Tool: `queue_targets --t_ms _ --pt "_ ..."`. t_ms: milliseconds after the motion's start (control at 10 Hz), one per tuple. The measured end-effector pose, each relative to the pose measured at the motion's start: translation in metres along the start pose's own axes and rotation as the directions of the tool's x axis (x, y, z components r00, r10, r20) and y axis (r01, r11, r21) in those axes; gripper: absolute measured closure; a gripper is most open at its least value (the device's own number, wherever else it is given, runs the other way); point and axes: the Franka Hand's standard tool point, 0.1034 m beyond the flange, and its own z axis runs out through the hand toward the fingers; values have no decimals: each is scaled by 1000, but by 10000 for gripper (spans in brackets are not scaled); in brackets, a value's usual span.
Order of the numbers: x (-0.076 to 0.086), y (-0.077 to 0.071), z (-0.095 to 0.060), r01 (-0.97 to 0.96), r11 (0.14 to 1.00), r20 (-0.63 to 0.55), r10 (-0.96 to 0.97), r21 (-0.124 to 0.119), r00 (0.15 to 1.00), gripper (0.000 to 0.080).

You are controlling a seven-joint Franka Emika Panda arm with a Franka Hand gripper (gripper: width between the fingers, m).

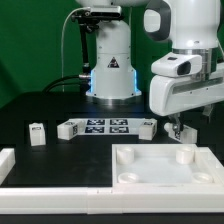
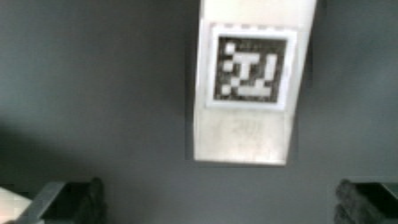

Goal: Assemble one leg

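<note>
Near the worktop's edge at the exterior view's left, one leg [image 1: 38, 133] lies alone. In the middle lies the marker board [image 1: 100, 127]. The square panel [image 1: 150, 168] rests by the front corner at the exterior view's right. Just behind it the gripper [image 1: 178, 130] hangs low, its fingers [image 2: 64, 200] spread wide and empty, over a white tagged part [image 2: 246, 90], I think another leg. This looks like the reaching step. The next move calls for going down and closing squarely on that part.

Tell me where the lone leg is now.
The leg lies on the table at the exterior view's left, just off one end of the marker board, not touching it, far from the pincer.
</note>
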Motion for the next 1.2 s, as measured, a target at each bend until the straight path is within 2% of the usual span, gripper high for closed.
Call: queue_targets --t_ms 100,200,300,500,600,800,900,1100,1200 --pt "-2 -1 1 -1 1000 13 1 1 1000 151" --pt "-9 -4 0 -10 1000 143 8 10 990 151" --pt "-4 -7 -3 -23 1000 215 21 9 976 151" --pt "-7 -16 0 -18 1000 360 11 18 933 151" --pt "-14 -18 0 -18 999 464 3 28 886 151" --pt "-18 -15 6 -26 999 592 -8 48 806 151" --pt "-24 -13 8 -37 998 687 -15 60 726 151" --pt "-27 -6 17 -51 996 744 -18 70 668 151" --pt "-28 -3 21 -58 996 735 -10 67 678 151"
